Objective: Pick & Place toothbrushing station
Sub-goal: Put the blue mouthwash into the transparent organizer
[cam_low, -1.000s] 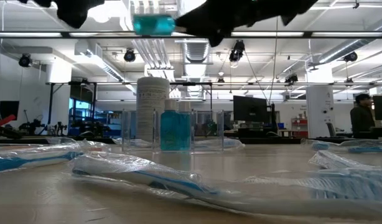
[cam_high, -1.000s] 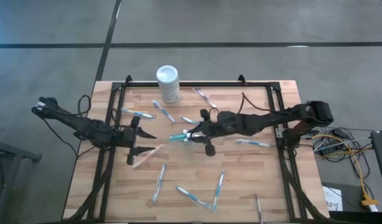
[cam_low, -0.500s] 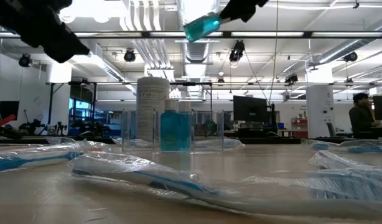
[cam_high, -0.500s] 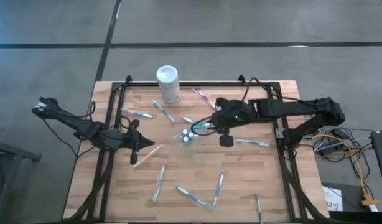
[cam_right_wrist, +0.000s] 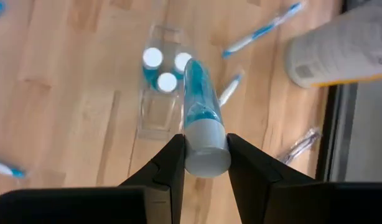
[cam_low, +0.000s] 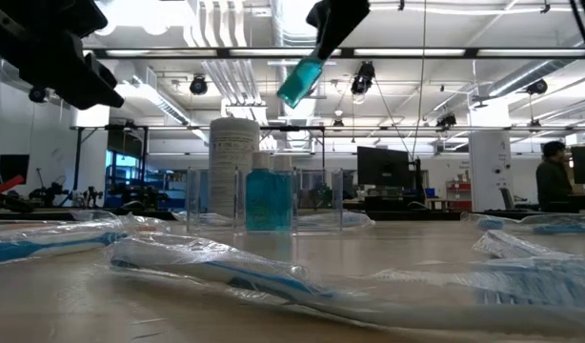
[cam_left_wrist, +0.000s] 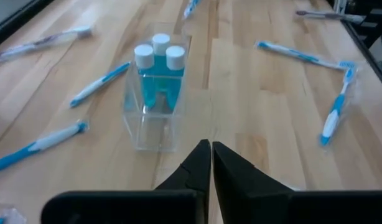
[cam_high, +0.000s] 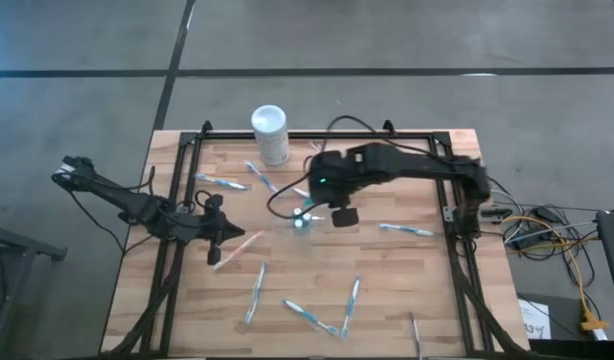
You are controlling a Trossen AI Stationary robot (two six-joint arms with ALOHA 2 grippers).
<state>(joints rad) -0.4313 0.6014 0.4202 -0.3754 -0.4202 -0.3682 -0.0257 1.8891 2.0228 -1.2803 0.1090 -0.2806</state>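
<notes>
Wooden planks make up the table [cam_high: 407,290], ringed by a black frame, with the open lab hall stretching off behind it.

Starting at the right gripper [cam_right_wrist: 202,163]: its two dark fingers are clenched on the white cap end of a blue tube [cam_right_wrist: 200,118], which points downward toward the toothbrushing station [cam_right_wrist: 160,93]. That station is a clear plastic holder standing near the table's middle, with three white-capped blue tubes [cam_left_wrist: 155,68] upright in one half and an empty half beside them. The tube hangs tilted well above the holder, not yet inside.

The left gripper [cam_left_wrist: 211,163] waits lower left of the holder, fingers pressed together on nothing, aimed at the station's near wall.

I would guess the holder is light and rigid, with thin slick walls that could tip or skid if nudged; taking it by two opposite walls near the rim looks safest, squeezing gently, as hard plastic like that may crack. The held tube looks smooth and could pivot in the fingers.

Wrapped toothbrushes [cam_high: 255,292] lie scattered all round, one just beside the holder, others well apart. A white canister [cam_high: 270,133] stands at the far edge. Bare wood right of the holder gives the most room; the frame rails hem in both sides.
</notes>
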